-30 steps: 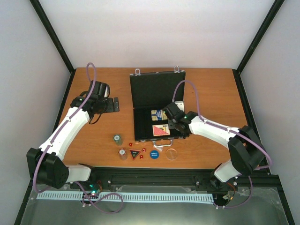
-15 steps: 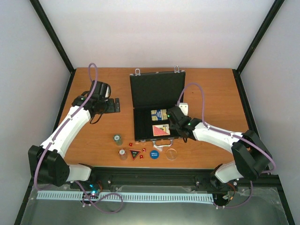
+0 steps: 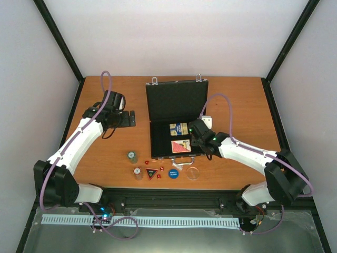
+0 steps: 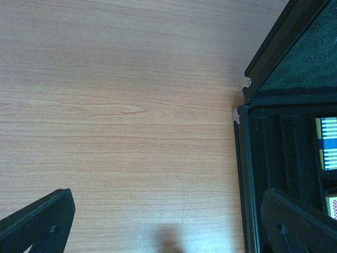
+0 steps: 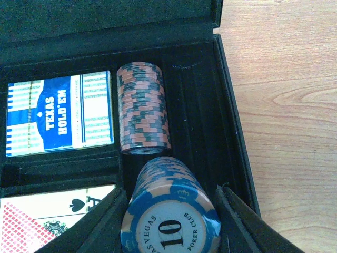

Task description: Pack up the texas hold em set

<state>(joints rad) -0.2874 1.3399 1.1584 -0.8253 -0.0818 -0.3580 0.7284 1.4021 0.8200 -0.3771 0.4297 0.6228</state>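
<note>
- The right pincer (image 5: 168,224) is half closed round a stack of blue chips (image 5: 171,205), one finger on each side. It hangs low over the right-hand slot of the open case (image 5: 202,110).
- Straight ahead of it, in that same slot, the red chips (image 5: 143,108) lie on their side, so that stack is packed.
- Ahead and to its left sits the blue deck (image 5: 60,113). The red deck (image 5: 47,224) lies just beside its left finger. Both are in their pockets.
- The left pincer (image 4: 168,226) gapes fully wide with nothing in it, over bare tabletop (image 4: 105,105). The case's hinge corner is just to its right.
- Well under half done, I'd say: two decks and one stack are in, and a second stack is about to go down.
- Left out, behind the right pincer towards the arm bases and off to its left:
  - a loose stack (image 3: 131,156) and a second stack (image 3: 138,173)
  - the red dice (image 3: 146,162)
  - a dark three-cornered token (image 3: 151,171)
  - the blue button (image 3: 173,172)
  - a clear disc (image 3: 193,173)
- After those, the lid has to be shut and latched.
- The blue deck reads "TEXAS HOLD'EM" in white, running sideways.
- The top blue chip shows a big "10", with "VEGAS" and "POKER CLUB" round its rim; any word before "VEGAS" is cut off.
- The red deck shows a black spade and part of an "A".
- The button's white lettering seems to say "SMALL BLIND", though it is too small to be sure.
</note>
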